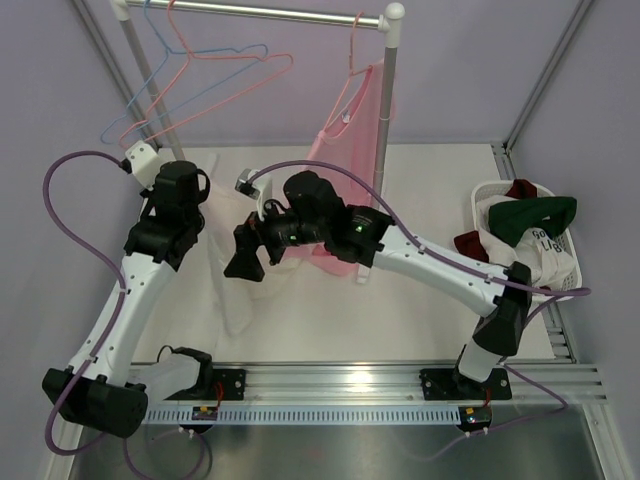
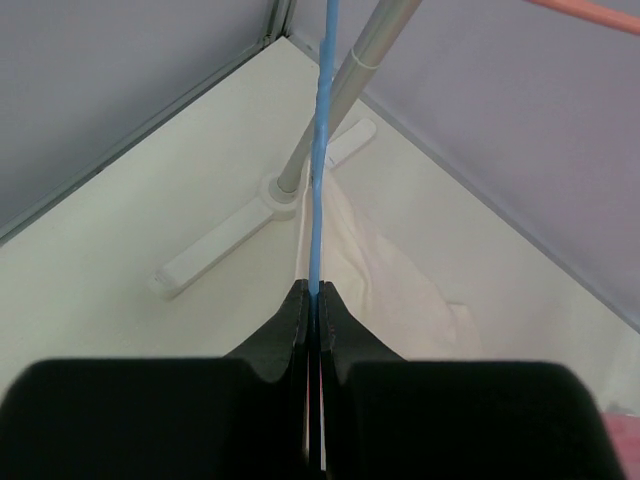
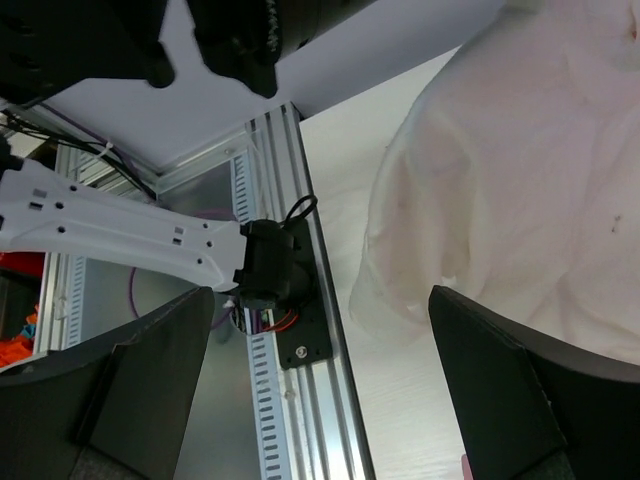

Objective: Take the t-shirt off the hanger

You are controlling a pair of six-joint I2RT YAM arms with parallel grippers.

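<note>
Pale lavender walls enclose a cream tabletop, with slim metal posts at the corners. A clothes rack stands at the back and a white laundry basket at the right edge. A ribbed aluminium rail runs along the near edge. The light is soft and even.

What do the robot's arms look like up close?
The left arm and right arm have white links, bulky black joints, and looping purple cables. The left end effector and right end effector are black with blocky fingers.
</note>
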